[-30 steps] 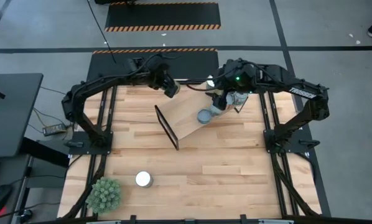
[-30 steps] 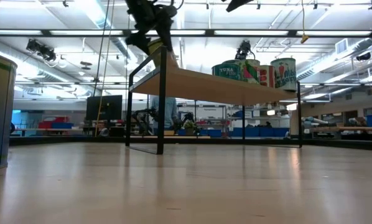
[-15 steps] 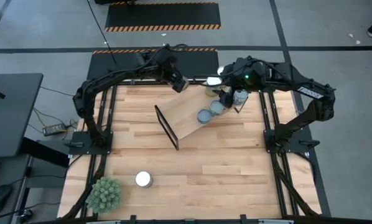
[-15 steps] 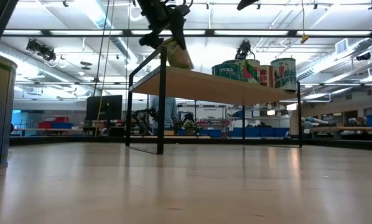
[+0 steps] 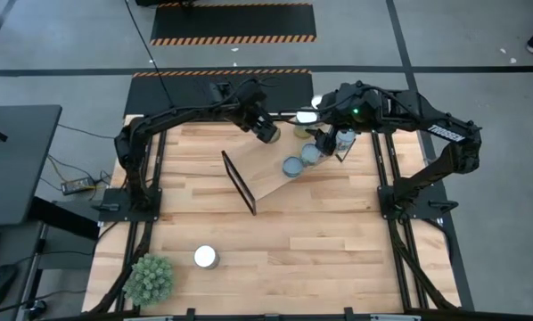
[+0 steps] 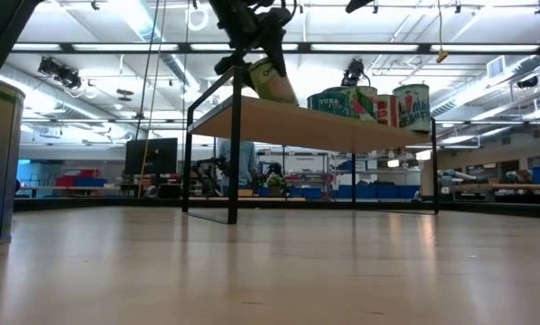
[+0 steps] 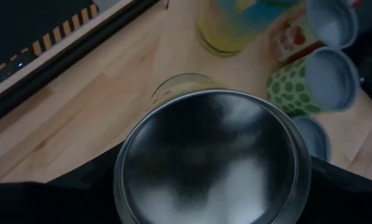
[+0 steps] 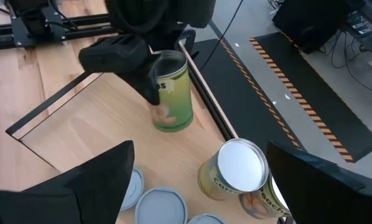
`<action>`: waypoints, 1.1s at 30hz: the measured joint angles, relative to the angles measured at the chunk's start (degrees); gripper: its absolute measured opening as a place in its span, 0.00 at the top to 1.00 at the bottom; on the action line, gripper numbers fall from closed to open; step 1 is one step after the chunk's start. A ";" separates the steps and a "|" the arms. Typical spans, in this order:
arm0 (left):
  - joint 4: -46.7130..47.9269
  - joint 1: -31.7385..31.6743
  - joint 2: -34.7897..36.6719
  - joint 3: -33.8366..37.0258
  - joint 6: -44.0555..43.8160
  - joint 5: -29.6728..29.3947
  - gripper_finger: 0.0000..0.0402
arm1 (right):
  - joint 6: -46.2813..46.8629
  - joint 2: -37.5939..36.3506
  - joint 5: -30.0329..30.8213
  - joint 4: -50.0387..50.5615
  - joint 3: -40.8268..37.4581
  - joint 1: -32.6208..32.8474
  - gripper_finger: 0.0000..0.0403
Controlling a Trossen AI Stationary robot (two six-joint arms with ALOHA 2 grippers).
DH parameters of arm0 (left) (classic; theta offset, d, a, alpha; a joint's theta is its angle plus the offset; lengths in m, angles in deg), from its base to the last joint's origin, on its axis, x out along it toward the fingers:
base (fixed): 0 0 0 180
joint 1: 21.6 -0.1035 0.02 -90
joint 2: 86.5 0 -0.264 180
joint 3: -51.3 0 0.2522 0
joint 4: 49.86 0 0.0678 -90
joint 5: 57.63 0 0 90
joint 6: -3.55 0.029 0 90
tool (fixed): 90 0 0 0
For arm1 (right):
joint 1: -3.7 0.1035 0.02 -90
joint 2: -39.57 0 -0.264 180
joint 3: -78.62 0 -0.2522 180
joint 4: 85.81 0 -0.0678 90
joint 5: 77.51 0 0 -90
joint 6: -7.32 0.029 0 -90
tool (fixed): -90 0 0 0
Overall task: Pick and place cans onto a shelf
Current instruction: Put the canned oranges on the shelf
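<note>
Two arms reach over the far end of the table [image 5: 275, 232]. The L gripper [image 8: 145, 71] is clamped on a green can [image 8: 172, 93] and holds it up over the shelf [image 5: 271, 174], near its far edge. In the low view the green can [image 6: 272, 79] hangs tilted, w/ its bottom just over the plank [image 6: 342, 125]; can't tell if it touches. The L wrist view looks down on its shiny round top [image 7: 211, 155], w/ dark fingers [image 7: 80, 193] on both sides.

The R gripper [image 5: 324, 138] hovers over the group of cans at the shelf's right part. Its fingers [image 8: 99, 183] are wide apart and hold nothing.

More cans stand on the shelf. A yellow can w/ a white top [image 8: 239, 168] is closest to the green one. Two grey-topped cans [image 5: 293, 166] sit side by side, and in the L wrist view a green dotted can [image 7: 316, 81] stands by them. From the low view, a few cans [image 6: 369, 101] stand in a row on the plank.

One more can [image 5: 205, 258] stands alone at the table's near left part, well apart from the shelf. A spiky plant [image 5: 150, 278] is just beside it, at the corner.
</note>
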 joint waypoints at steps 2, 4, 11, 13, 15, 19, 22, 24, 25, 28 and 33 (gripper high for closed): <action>0.16 0.46 0.02 0.00 -0.11 -0.24 0.21 | 0.19 0.00 -0.01 0.02 0.00 0.00 0.08; 0.56 0.85 0.02 0.00 -0.67 -0.22 0.21 | 0.27 0.00 -0.24 -0.02 0.00 0.04 0.08; 0.53 1.65 0.02 -3.05 -1.17 -0.56 0.21 | 0.24 0.02 -0.35 -0.04 0.00 0.66 0.08; 0.58 1.38 0.02 -3.70 -1.19 -1.21 0.21 | 0.26 0.02 -0.34 -0.04 0.00 0.66 0.08; 0.62 0.92 0.03 -4.08 -1.29 -1.34 0.21 | 0.26 0.02 -0.31 -0.04 0.00 0.66 0.08; 0.47 0.88 0.04 -4.28 -2.39 -1.24 0.21 | 0.13 -0.02 -0.11 -0.07 0.00 0.66 0.08; 0.15 2.10 -0.80 -4.42 -2.38 -1.22 0.21 | 0.12 -0.30 0.04 -0.09 0.00 0.66 0.08; 1.39 2.80 -1.89 -4.35 -1.55 -1.04 0.21 | 0.29 -0.58 0.04 -0.09 -0.02 0.66 0.08; 1.18 3.33 -2.54 -4.35 -1.37 -1.02 0.21 | 0.57 -0.69 0.04 -0.11 -0.02 0.68 0.08; 3.06 4.09 -4.12 -4.31 -0.39 -0.60 0.21 | 1.50 -1.05 0.04 -0.09 -0.02 0.83 0.08; 4.52 4.90 -5.26 -4.31 1.36 -0.84 0.21 | 2.22 -1.31 0.02 -0.10 -0.02 1.15 0.08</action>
